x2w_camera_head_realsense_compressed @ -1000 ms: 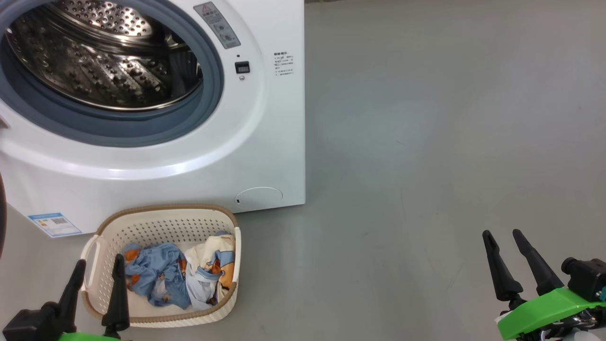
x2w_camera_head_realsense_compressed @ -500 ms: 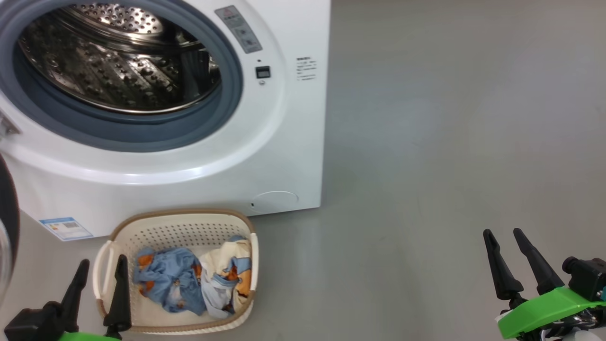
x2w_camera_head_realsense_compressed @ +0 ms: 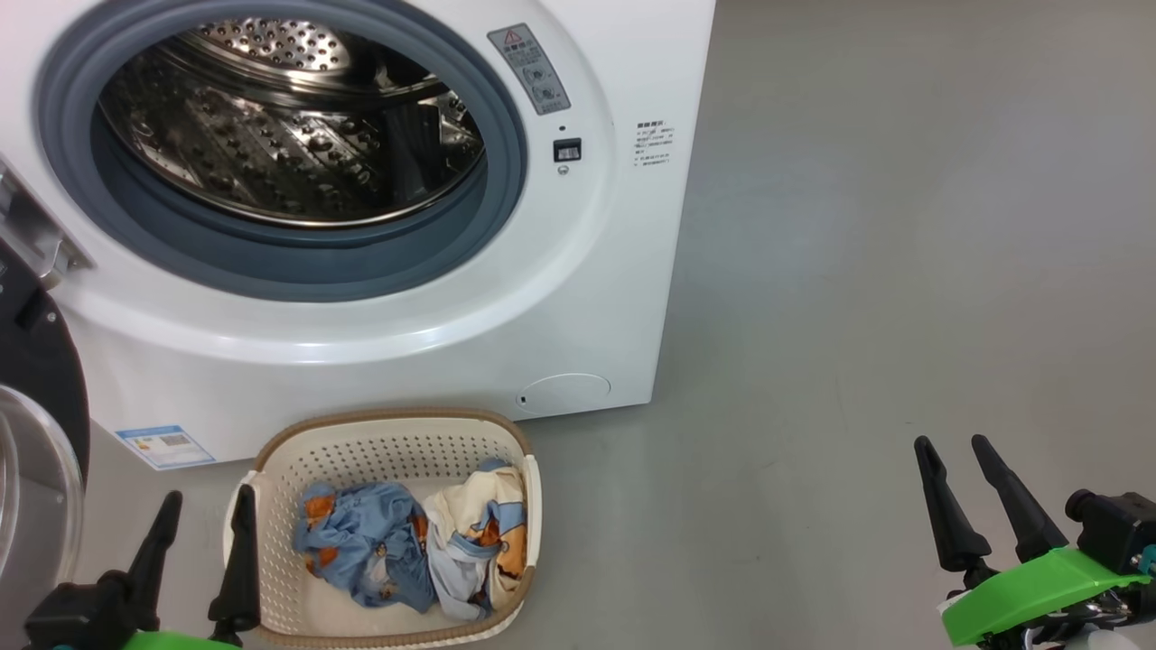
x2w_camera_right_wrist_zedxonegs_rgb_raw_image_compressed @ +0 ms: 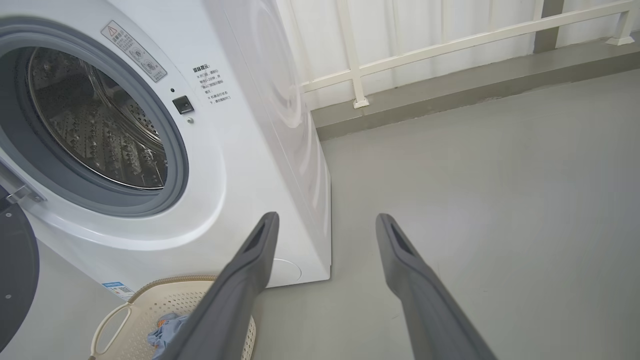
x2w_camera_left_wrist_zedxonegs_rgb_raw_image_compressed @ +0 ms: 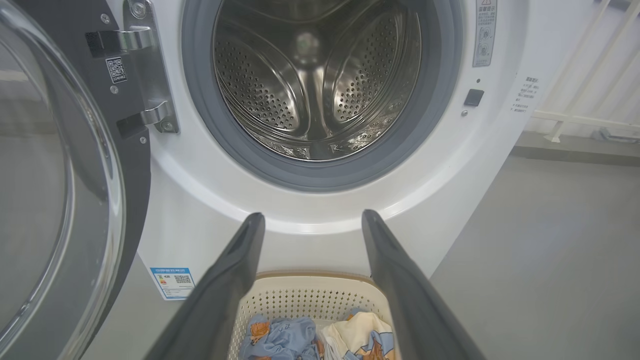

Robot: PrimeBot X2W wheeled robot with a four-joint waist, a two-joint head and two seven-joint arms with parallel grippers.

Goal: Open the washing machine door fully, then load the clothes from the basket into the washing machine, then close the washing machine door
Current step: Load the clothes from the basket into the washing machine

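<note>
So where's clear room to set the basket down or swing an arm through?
Widest bare patch: the grey floor right of the washer and basket, out to the right claw. The drum mouth is unobstructed. Crowded on the left: the left claw sits at the narrow strip between door and basket, which stands close to the washer front.

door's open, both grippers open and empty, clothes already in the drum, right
No: the left wrist view shows the drum empty; the clothes lie in the basket. The door is open; the left gripper and right gripper are open and empty.
</note>
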